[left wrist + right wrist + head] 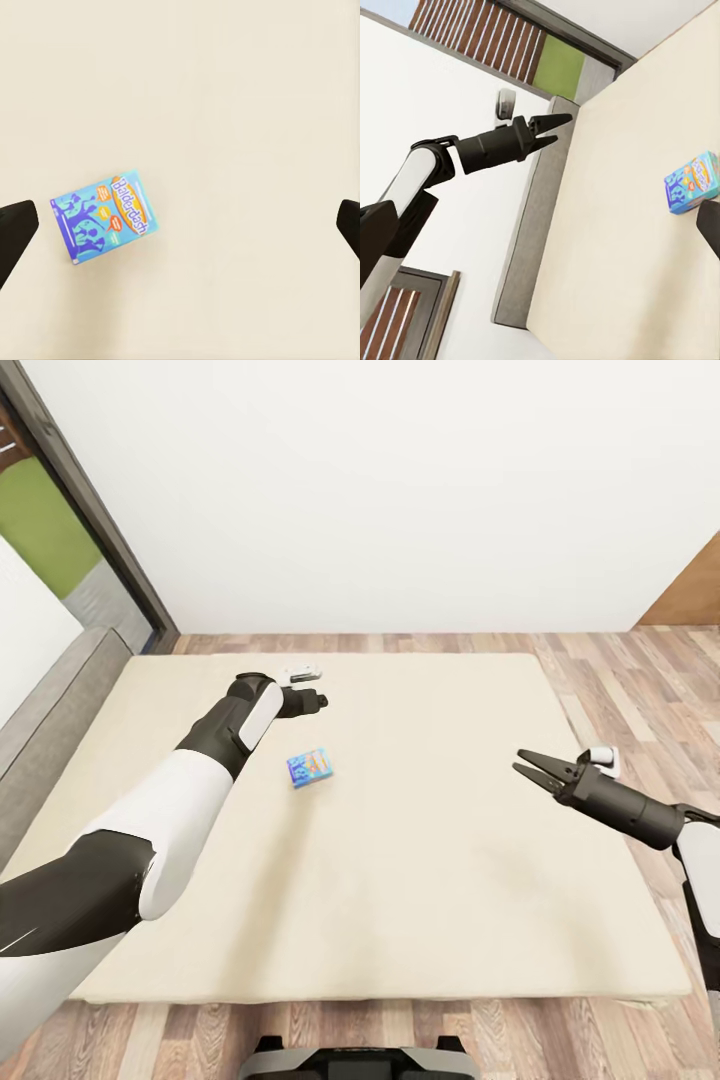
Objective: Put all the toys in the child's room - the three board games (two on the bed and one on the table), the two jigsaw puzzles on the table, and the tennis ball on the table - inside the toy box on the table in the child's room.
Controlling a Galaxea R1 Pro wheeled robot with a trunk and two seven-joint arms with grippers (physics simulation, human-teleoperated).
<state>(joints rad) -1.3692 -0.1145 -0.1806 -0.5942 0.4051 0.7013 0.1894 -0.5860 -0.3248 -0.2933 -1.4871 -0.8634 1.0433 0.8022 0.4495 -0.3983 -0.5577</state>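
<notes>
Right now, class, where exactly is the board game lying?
In the head view the board game lies flat on the bed, left of its middle, just below the left gripper and far from the right gripper.

Bright even light, soft faint shadows, sharp renders, no glare.

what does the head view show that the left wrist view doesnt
Head view alone: the whole beige bed with its grey frame edge, the wood floor, the white wall, the left gripper above the mattress and the right gripper, open, over the bed's right side.

Left wrist view alone: the printed lettering on the board game, readable from above, with dark fingers at either edge, wide apart.

Both: one blue board game lying flat on the mattress, ungrasped.
</notes>
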